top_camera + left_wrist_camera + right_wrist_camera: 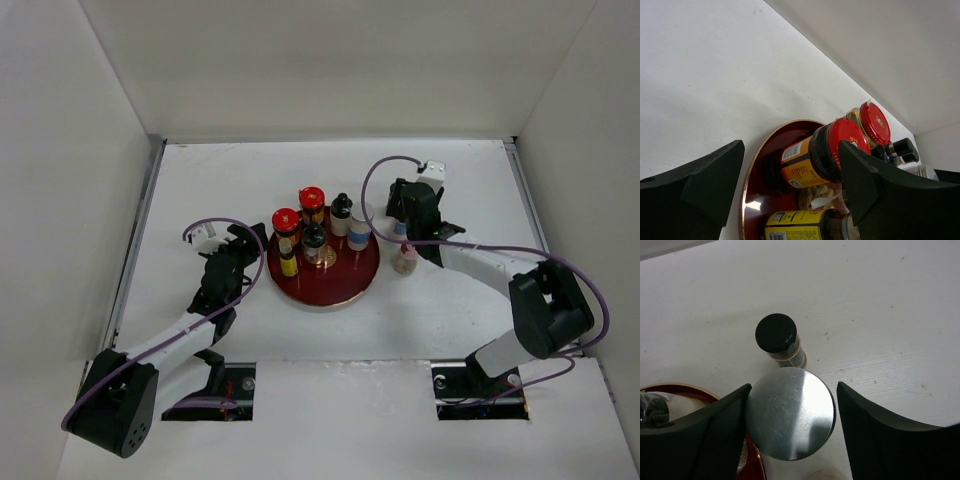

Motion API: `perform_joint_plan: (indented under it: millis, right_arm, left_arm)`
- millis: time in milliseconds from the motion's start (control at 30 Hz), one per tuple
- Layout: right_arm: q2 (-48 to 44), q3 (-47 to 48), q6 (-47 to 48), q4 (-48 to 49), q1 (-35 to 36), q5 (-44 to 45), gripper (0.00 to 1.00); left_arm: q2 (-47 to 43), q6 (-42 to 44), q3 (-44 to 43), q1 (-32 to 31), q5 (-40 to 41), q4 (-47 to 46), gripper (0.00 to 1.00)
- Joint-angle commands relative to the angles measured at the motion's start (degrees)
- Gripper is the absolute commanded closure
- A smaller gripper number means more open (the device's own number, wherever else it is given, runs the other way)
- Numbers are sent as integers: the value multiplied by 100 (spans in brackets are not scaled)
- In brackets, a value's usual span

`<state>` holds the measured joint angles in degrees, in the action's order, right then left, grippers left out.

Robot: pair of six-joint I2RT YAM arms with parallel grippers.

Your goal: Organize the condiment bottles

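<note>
Right gripper spread around silver-capped jar — maybe touching | left gripper spread, empty | black-capped bottle beyond

Bottles on and beside the plate, mid-table.
Six bottles stand clustered on the plate's left and rear; other bottles stand on the table just right of it, one behind another.

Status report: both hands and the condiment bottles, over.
Left hand open, empty, at left edge of plate. Right hand straddling silver-capped bottle beside plate, grip unconfirmed. Other bottles mostly on plate; pink bottle crowds right hand.
</note>
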<state>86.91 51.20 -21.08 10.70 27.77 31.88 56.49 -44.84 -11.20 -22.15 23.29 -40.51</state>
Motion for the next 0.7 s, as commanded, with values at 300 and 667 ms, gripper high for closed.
perform_joint_plan:
  millis: [300, 667]
  right_arm:
    - [-1061, -119, 182, 951, 224, 670, 47]
    - [-2293, 267, 1536, 1761, 1840, 689, 48]
  left_arm:
    - [-42, -51, 48, 22, -17, -326, 25]
    - [-77, -33, 48, 31, 9, -299, 25]
